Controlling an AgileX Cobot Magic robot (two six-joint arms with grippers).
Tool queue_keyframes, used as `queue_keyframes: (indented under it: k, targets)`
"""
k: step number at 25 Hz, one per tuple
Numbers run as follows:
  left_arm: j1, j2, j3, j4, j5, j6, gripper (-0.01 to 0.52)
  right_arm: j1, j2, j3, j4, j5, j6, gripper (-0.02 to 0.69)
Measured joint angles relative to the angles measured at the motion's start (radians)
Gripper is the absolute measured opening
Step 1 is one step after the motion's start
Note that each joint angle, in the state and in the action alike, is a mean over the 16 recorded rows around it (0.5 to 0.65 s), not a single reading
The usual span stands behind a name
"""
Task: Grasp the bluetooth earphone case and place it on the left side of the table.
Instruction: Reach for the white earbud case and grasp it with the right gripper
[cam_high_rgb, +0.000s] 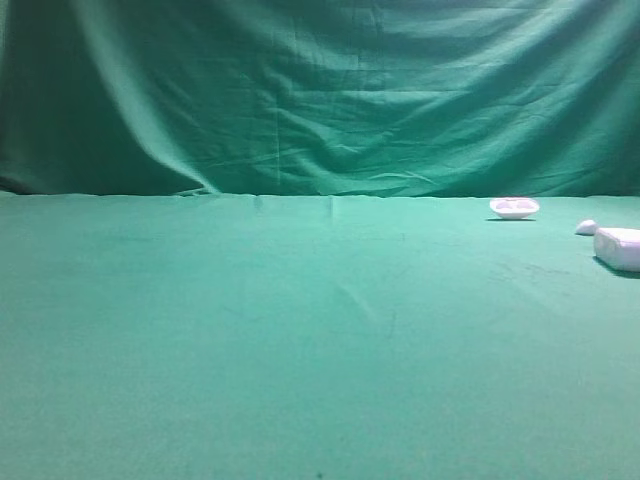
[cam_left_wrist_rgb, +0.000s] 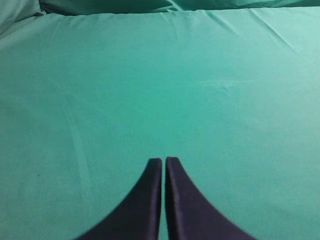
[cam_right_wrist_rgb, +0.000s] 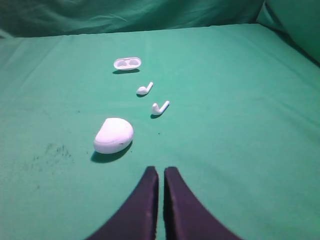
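Note:
The white pebble-like bluetooth earphone case (cam_right_wrist_rgb: 113, 135) lies on the green table (cam_right_wrist_rgb: 225, 100), ahead and to the left of my right gripper (cam_right_wrist_rgb: 161, 170). In the exterior high view the case (cam_high_rgb: 618, 247) sits at the right edge of the table (cam_high_rgb: 300, 330). My right gripper is shut and empty, a short way behind the case. My left gripper (cam_left_wrist_rgb: 163, 160) is shut and empty over bare green cloth (cam_left_wrist_rgb: 150, 90). Neither gripper shows in the exterior high view.
A shallow white dish-like piece (cam_right_wrist_rgb: 127, 63) lies farther back, also seen in the exterior high view (cam_high_rgb: 514, 207). Two loose white earbuds (cam_right_wrist_rgb: 145, 89) (cam_right_wrist_rgb: 159, 108) lie between it and the case. A tiny white bit (cam_high_rgb: 586, 227) shows beside the case. A green backdrop (cam_high_rgb: 320, 90) hangs behind.

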Motion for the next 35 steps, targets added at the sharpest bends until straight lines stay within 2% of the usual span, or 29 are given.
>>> queue_keyframes:
  k: [18,31,35]
  targets:
    - [0.000,0.000,0.000,0.000,0.000,0.000,0.000,0.000,0.000,0.001,-0.011,-0.028,0.000,0.000]
    - [0.000,0.000,0.000,0.000,0.000,0.000,0.000,0.000,0.016,-0.009,0.055,-0.451,-0.002,0.000]
    - [0.000,0.000,0.000,0.000,0.000,0.000,0.000,0.000,0.082,-0.066,0.120,-0.479,-0.044,0.000]
